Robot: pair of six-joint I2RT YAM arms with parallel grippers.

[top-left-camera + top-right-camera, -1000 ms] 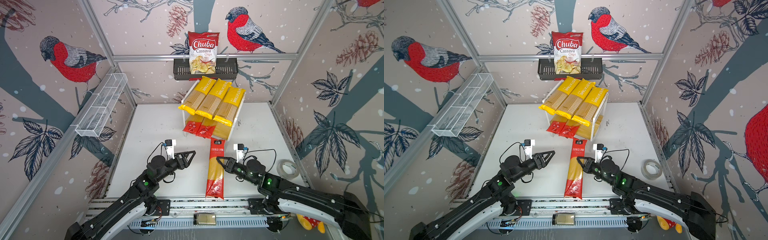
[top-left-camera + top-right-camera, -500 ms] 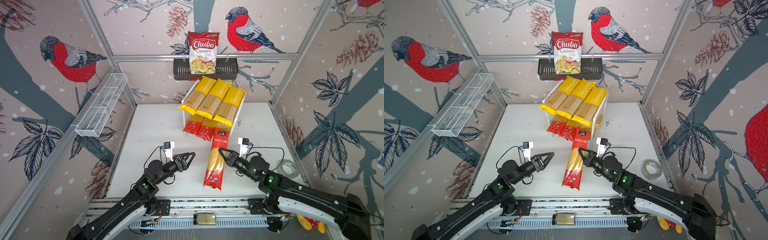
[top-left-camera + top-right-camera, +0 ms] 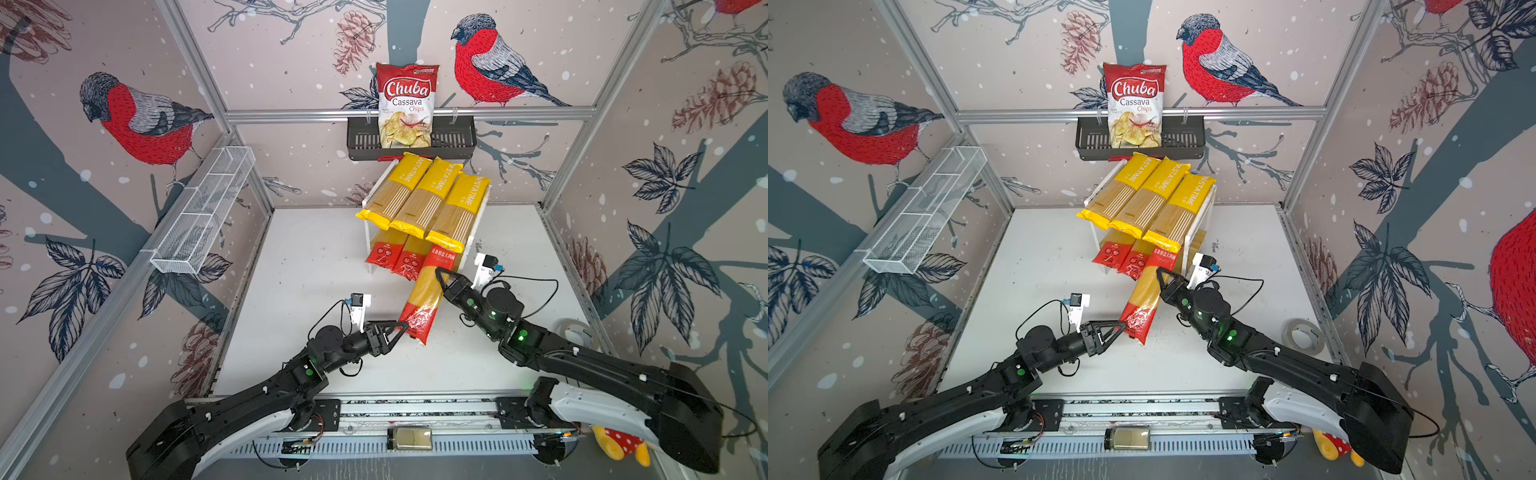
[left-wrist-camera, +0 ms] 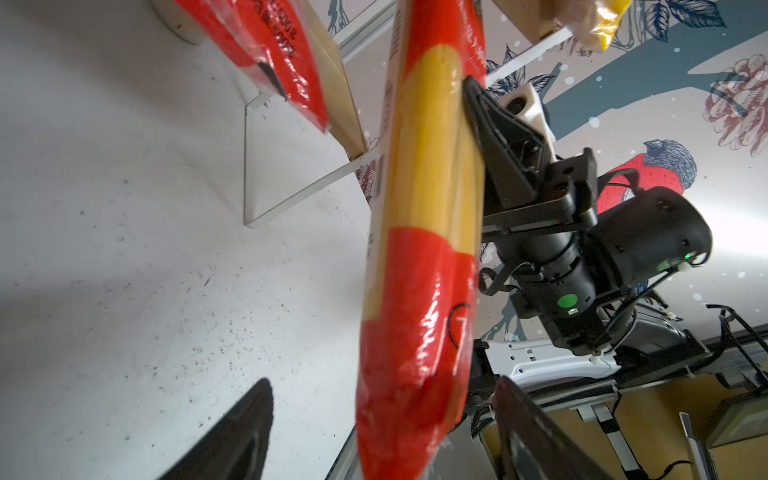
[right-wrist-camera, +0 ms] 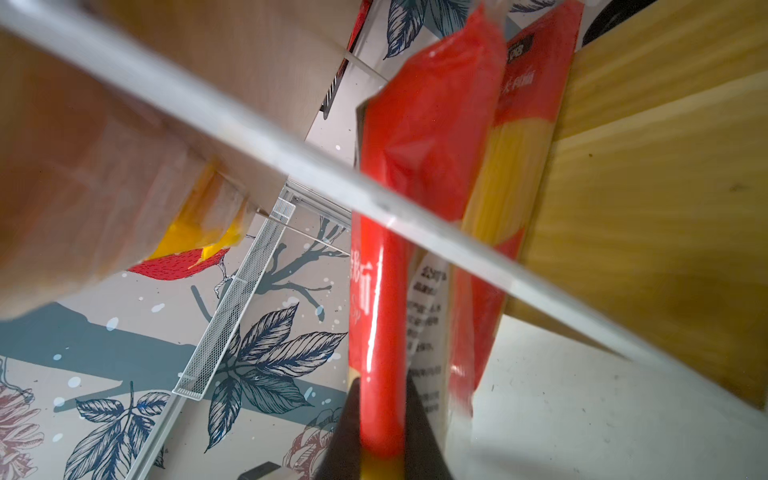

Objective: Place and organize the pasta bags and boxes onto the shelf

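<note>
A: Gripping hard, that right tool (image 3: 439, 273) is pinching the long red pack (image 3: 423, 301) by its edge, up near the far red end.

B: And how is the pack lying?

A: It is tilting, with its far end reaching the front of the shelf (image 3: 368, 253) at the lower board. That end is just beside the two red packs (image 3: 395, 259) that are sitting there. The near end is pointing back towards the arms, over the white surface (image 3: 316, 270). Whether it is touching down I cannot tell.

B: What is the left tool (image 3: 399, 330) doing?

A: It is standing released, jaws wide, one on each side of the pack's near end. Its wrist camera is showing a gap on both sides, so it is squeezing nothing.

B: And the top board?

A: Three yellow bags (image 3: 424, 199) are lying there side by side. They are sloping, and their near ends are hanging past the front edge, over the red packs.
</note>
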